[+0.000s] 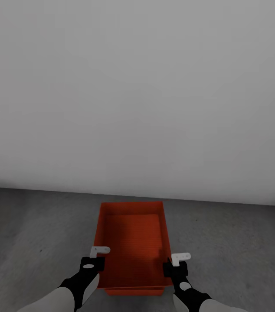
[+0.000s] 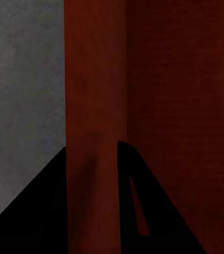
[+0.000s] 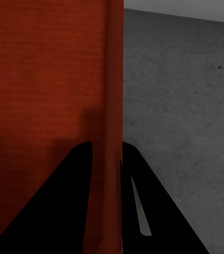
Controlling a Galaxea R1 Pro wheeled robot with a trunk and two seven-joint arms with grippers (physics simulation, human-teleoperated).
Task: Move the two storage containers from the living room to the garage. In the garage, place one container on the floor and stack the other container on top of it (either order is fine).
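Concrete, dark grey and mottled, formed the floor (image 1: 33,225) below a plain pale wall (image 1: 137,86). You held one orange-red, flat-walled, open-top storage container (image 1: 131,242) just above a second one's edge (image 1: 133,292). Your left gripper (image 1: 95,258) and right gripper (image 1: 175,264) each clamped a side wall.

This looks like a garage or a similar bare utility room. The floor (image 1: 241,242) is dark grey, rough, mottled concrete, seen in the head view and again beside the box walls in both wrist views. A plain grey-white wall (image 1: 137,95) rises straight from it with no skirting, paint trim or decoration, and an orange-red open-top storage box (image 1: 131,242) sits low over the concrete near that wall.
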